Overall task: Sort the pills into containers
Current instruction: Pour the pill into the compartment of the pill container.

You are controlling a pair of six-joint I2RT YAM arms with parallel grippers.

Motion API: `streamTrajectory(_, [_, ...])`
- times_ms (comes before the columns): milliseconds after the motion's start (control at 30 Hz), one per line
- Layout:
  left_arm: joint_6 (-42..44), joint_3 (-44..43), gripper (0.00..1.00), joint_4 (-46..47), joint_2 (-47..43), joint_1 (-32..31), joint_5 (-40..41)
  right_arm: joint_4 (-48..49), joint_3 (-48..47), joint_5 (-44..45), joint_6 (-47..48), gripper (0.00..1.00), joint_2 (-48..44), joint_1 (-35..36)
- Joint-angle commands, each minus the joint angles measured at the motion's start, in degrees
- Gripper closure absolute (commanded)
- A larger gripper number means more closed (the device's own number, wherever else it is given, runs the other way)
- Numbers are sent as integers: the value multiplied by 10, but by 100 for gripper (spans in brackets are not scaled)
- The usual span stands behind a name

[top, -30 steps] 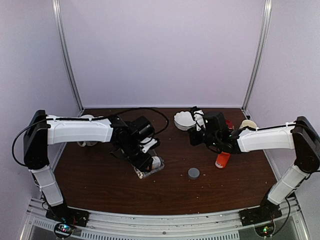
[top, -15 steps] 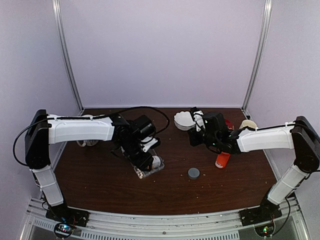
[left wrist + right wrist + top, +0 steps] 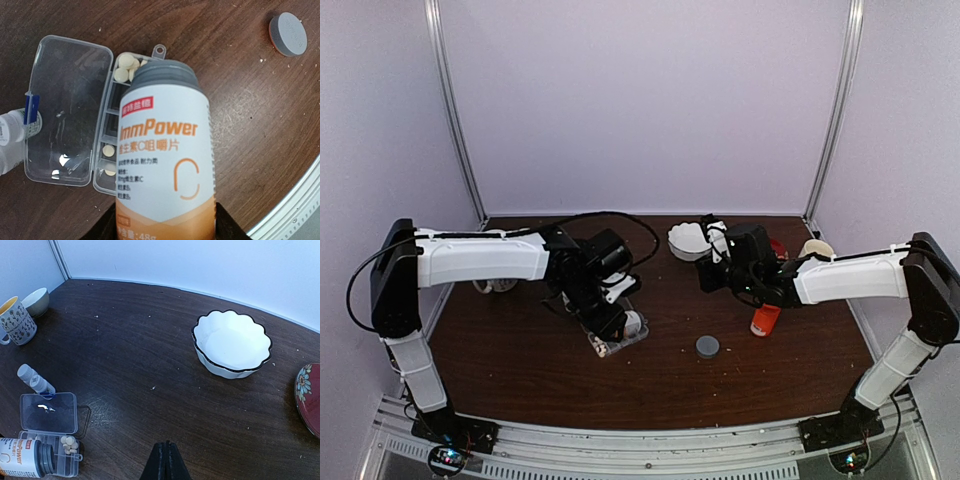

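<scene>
Your left end effector (image 3: 610, 318) grips the white-and-orange bottle (image 3: 162, 150), its open mouth over the open pill box (image 3: 65, 110) on the surface. Pills (image 3: 125, 67) lie in the top compartment and two lower ones. Step, as judged: pouring. Next, likely: tip gently, aiming at one compartment. The grey cap (image 3: 288, 33) lies apart. Your right end effector (image 3: 165, 462) is closed and empty.

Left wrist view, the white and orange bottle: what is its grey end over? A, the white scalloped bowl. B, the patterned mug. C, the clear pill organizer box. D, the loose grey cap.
C: the bottle has its grey end lying across the open pill organizer box, right by a compartment holding pills; the grey cap lies well apart from it.
</scene>
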State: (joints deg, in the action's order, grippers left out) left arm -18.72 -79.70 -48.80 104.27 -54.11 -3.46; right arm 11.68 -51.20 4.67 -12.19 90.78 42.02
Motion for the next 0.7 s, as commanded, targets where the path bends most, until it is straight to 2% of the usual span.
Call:
streamTrajectory(0, [2,-14,100,17,-8,-3,-14,0,-15,-6,2,100,5,3])
streamTrajectory(100, [2,-5,100,8,1,1,6,-1,-15,-8,1,100,5,2])
streamTrajectory(233, [0,-16,100,12,1,-3,-18,0,-15,-7,1,100,6,3])
streamTrajectory(333, [1,-6,100,18,5,-2,2,0,-15,-8,1,100,6,3])
streamTrajectory(433, [2,-32,100,-13,16,-3,-5,0,-15,-8,1,100,6,3])
streamTrajectory(567, [1,-8,100,15,1,-3,13,-1,-16,-9,1,100,8,3])
streamTrajectory(667, [1,-26,100,-8,17,-1,-1,0,-16,-9,1,100,7,3])
